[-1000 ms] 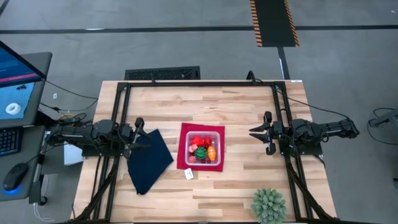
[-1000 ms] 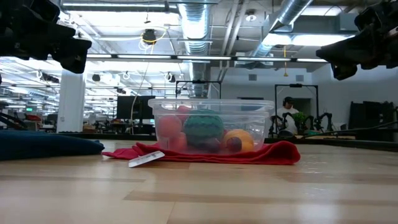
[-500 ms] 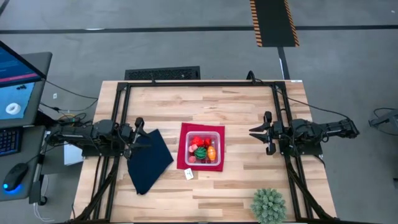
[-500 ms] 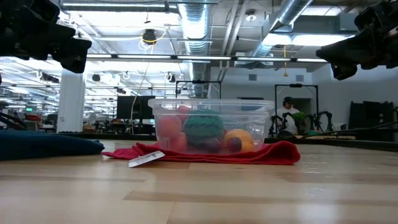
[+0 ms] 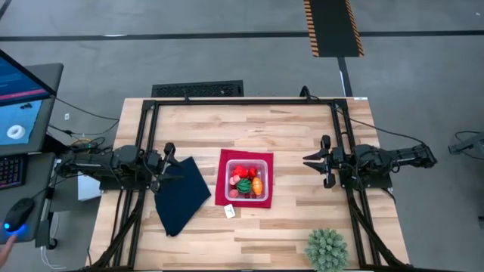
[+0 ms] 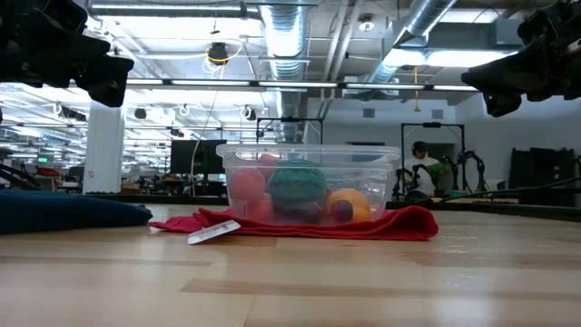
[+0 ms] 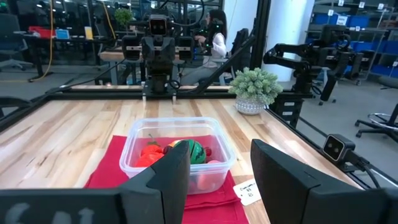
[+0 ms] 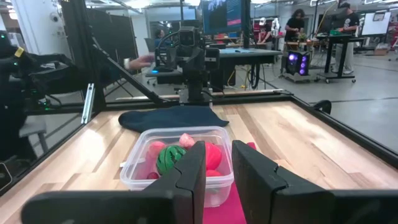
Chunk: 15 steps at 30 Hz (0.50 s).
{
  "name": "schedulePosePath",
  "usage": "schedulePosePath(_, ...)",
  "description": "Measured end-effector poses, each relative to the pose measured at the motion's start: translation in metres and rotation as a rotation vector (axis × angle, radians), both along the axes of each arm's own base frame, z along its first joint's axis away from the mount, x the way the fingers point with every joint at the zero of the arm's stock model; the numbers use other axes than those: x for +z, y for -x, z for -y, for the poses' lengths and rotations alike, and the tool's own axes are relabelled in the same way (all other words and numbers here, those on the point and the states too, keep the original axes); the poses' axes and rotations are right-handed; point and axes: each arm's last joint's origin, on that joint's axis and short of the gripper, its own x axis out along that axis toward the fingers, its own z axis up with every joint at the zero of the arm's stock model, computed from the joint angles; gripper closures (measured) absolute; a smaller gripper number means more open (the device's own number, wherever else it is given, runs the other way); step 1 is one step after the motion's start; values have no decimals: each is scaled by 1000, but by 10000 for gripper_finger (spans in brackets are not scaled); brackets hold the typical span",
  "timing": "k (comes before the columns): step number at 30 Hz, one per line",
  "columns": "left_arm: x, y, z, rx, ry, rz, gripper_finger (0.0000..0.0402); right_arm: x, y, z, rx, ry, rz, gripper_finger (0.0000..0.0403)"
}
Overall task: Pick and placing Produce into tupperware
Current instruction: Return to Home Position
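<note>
The clear tupperware [image 5: 247, 180] stands on a red mat [image 5: 224, 181] at the table's middle. Inside it lies the produce [image 5: 246, 181]: red, pink and orange pieces and a green striped ball [image 6: 296, 186]. My left gripper [image 5: 169, 162] hovers open to the container's left, above a navy cloth's edge, and points toward the container [image 7: 180, 152]. My right gripper [image 5: 308, 160] hovers to the container's right with a narrow gap between its fingers, also facing the container [image 8: 177, 155]. In the low view both the left gripper [image 6: 104, 77] and the right gripper [image 6: 497, 89] hang well above the table.
A dark navy cloth [image 5: 181, 195] lies left of the mat. A white tag [image 5: 230, 211] lies on the wood just near of the mat. A spiky green plant ball [image 5: 327, 249] stands at the table's near right corner. Bare wood surrounds the mat on the far and right sides.
</note>
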Motion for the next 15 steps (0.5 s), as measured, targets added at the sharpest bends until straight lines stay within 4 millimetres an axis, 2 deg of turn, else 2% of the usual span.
schedulePosePath(15,0,0,0,0,-9,1,242,0,0,0,0,0,0,301)
